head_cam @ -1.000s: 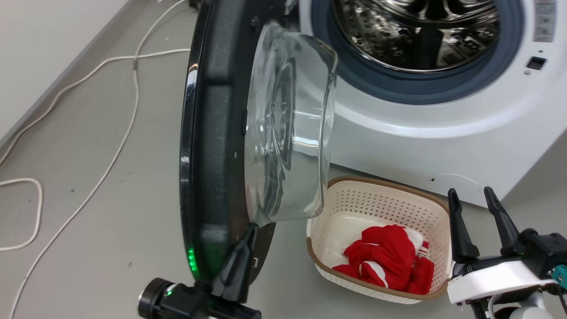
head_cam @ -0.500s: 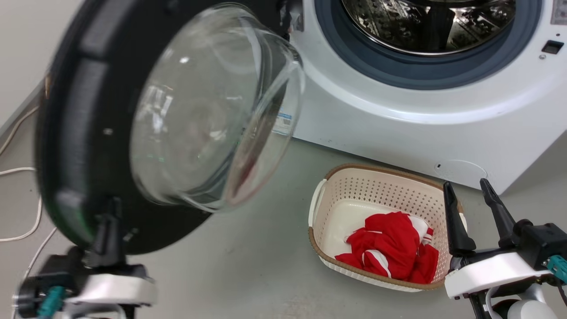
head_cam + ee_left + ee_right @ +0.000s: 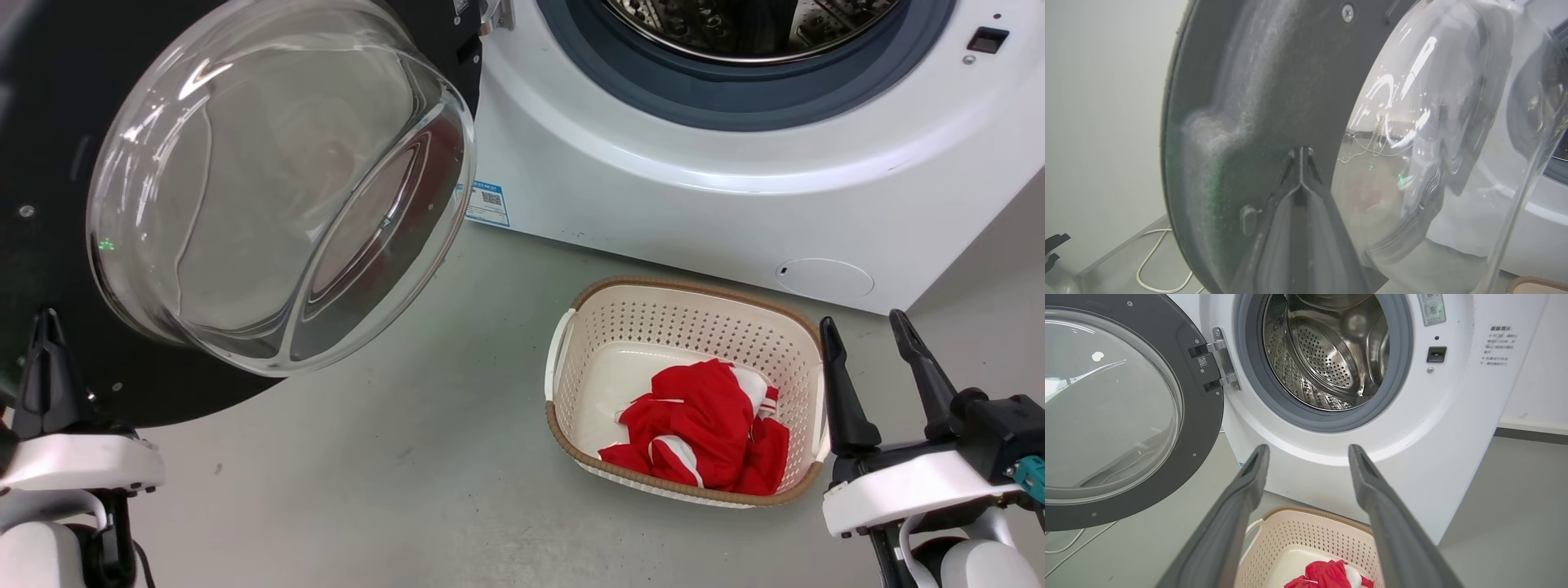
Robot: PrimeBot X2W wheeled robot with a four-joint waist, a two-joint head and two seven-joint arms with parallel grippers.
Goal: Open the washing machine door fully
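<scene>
The white washing machine (image 3: 694, 204) runs off the top of my head view, so there I get just the lower arc of its steel drum (image 3: 1327, 355). The washing machine door (image 3: 49, 188) stands swung wide on its hinge, left of the opening. Its inner side faces me with the glass bowl bulging out, and its left edge is cut off. A basket (image 3: 694, 314) on the floor before the machine holds a red cloth (image 3: 702, 425). My right gripper (image 3: 861, 322) hovers beside the basket, fingers spread and empty. My left gripper (image 3: 1300, 153) has its fingers pressed together, tips over the door's black ring; I cannot tell if they touch it.
</scene>
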